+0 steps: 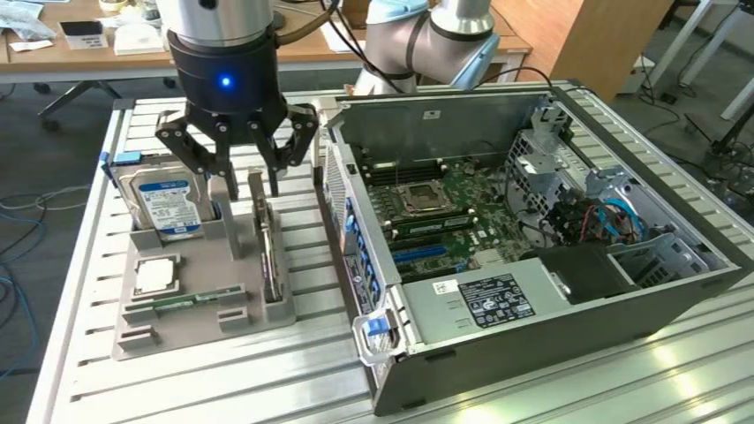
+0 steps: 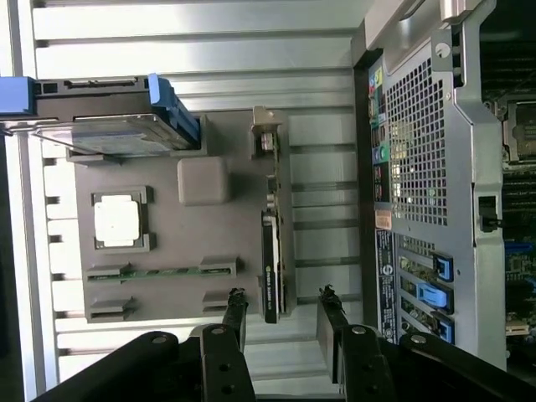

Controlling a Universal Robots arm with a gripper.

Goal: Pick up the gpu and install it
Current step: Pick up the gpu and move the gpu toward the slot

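Fingers [image 1: 222,177] of the gripper [image 1: 249,187] are spread wide, and nothing is pinched between them. The gripper is hung above a grey tray [image 1: 194,252] on the ribbed metal table [image 1: 236,380]. The gpu [image 1: 272,256] is stood on its long edge in a slot of that tray, on the side nearest the open computer case [image 1: 471,115]. One end of the card is found just below the fingertips, apart from them. In the wrist view the gpu [image 2: 272,251] is lined up with the gap of the gripper [image 2: 281,295], 1 finger to each side and neither touching. A hard drive [image 1: 165,203], a processor [image 1: 157,276] and a memory stick [image 1: 189,300] are also seated in the tray.
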